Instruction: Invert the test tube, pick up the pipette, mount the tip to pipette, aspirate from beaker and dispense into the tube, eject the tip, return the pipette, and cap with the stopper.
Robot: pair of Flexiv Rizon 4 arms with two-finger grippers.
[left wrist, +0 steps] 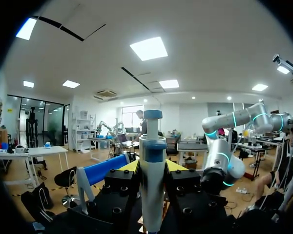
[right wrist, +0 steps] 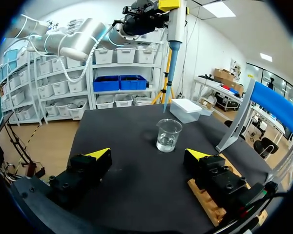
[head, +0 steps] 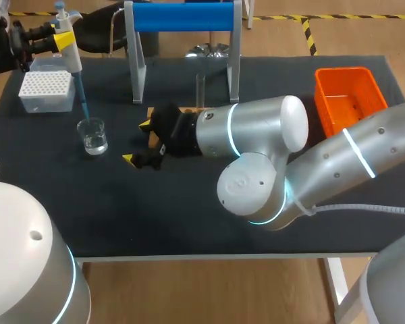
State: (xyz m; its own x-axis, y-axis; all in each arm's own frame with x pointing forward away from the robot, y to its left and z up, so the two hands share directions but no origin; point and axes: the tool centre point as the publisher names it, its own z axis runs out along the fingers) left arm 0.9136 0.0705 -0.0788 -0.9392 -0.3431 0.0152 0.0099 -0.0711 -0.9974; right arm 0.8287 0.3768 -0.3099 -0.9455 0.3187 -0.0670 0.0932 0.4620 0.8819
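Observation:
My left gripper [left wrist: 152, 168] is shut on the white and blue pipette [left wrist: 152, 180], which stands upright between its fingers. In the head view the pipette [head: 66, 37] is at the far left, its blue tip [head: 83, 101] pointing down over the glass beaker [head: 93, 135] of clear liquid. From the right wrist view the tip [right wrist: 169, 68] ends a little above the beaker [right wrist: 168, 135]. My right gripper [head: 143, 145] is open and holds nothing, low over the table to the right of the beaker; the beaker stands ahead of its fingers [right wrist: 149, 153]. A clear test tube stands upright at the wooden rack, behind my right arm; no stopper shows.
A white tip box [head: 47, 90] sits at the back left behind the beaker. A blue-topped stand [head: 182, 17] is at the back middle, a wooden rack [head: 185, 110] lies partly under my right arm, and an orange bin [head: 347, 98] is at the back right.

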